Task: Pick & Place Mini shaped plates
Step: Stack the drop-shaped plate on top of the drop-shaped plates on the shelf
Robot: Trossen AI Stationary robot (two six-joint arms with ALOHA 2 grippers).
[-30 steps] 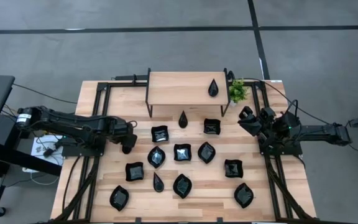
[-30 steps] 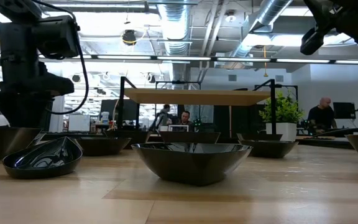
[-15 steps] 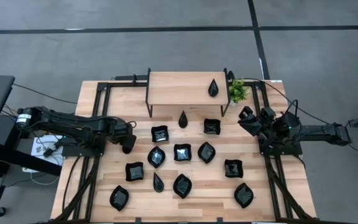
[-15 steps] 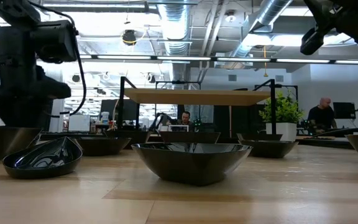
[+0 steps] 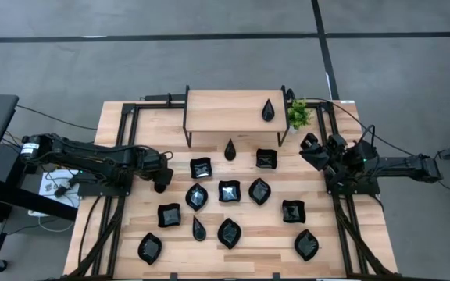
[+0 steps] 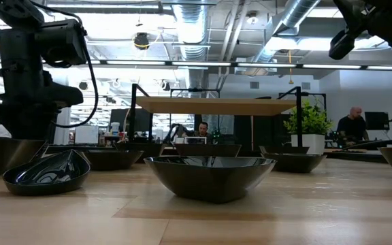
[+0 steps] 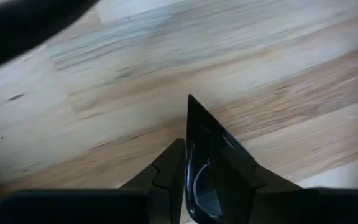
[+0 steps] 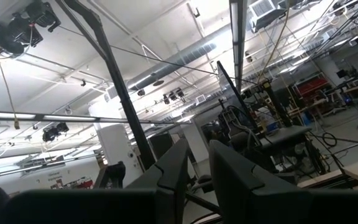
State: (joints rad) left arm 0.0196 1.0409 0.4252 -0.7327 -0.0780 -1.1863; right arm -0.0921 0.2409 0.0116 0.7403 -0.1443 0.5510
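Left wrist view: the left gripper (image 7: 194, 180) is partly open around a glossy black pointed plate (image 7: 211, 158) over pale grained wooden table (image 7: 135, 74).

Light wood table (image 5: 131, 222) with a black frame. At its far edge there's a small wooden shelf (image 5: 225, 109) on black legs, and a little green plant (image 5: 298, 115) in the far right corner. Grey floor (image 5: 209, 55) all around, people (image 6: 351, 126) at desks way back.
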